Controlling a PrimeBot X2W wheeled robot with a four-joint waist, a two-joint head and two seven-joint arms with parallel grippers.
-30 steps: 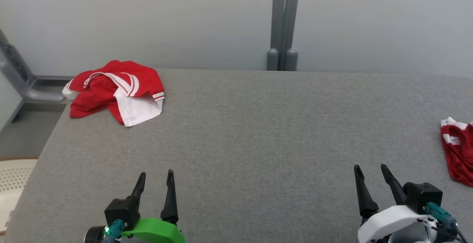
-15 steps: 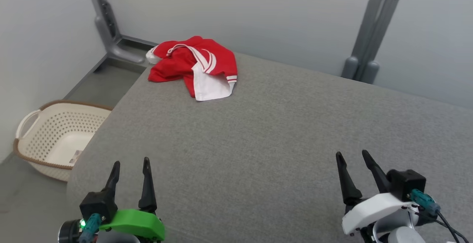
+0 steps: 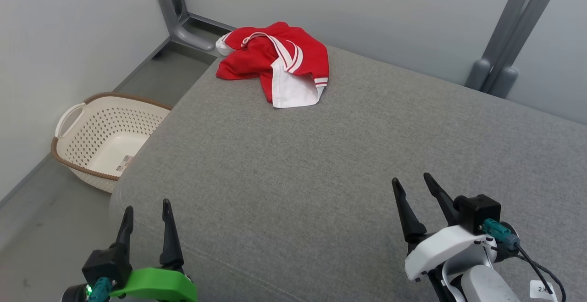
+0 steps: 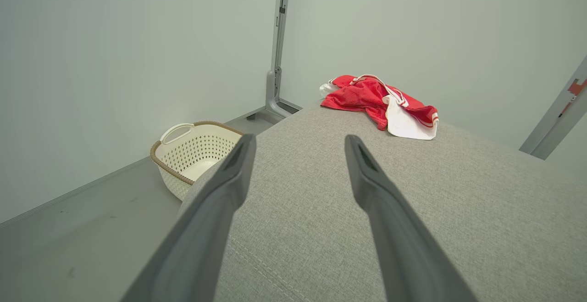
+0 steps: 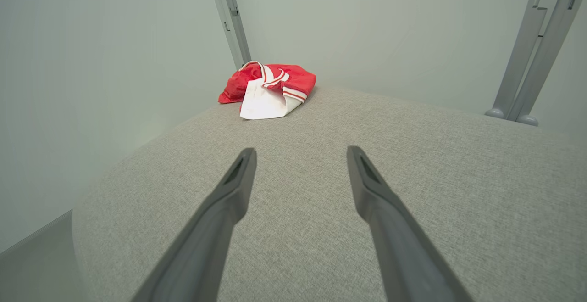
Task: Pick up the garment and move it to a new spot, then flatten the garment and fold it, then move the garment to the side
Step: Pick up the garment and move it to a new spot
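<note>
Red cloth with white panels and stripes, the garment (image 3: 279,61) lies crumpled at about 11 o'clock on the grey fabric tabletop (image 3: 321,164), at its far left corner. Part of it reaches the edge there. In the left wrist view the garment (image 4: 367,97) sits at 1 o'clock beyond the fingers, and in the right wrist view it (image 5: 275,81) sits at 11 o'clock, well apart from both.

The left jaws, at 7 o'clock in the head view, stand apart and hold nothing. Their dark fingers (image 3: 170,237) point up over the near left edge of the tabletop. The right jaws, at 5 o'clock, also stand apart and empty, fingers (image 3: 406,215) over bare fabric.

A cream perforated basket (image 3: 91,132) with a brown rim sits on the grey floor (image 3: 41,228) at 9 o'clock, just beside the tabletop's left side. One grey post (image 3: 172,3) rises at 11 o'clock behind the garment, and a double one (image 3: 509,54) at 2 o'clock.
</note>
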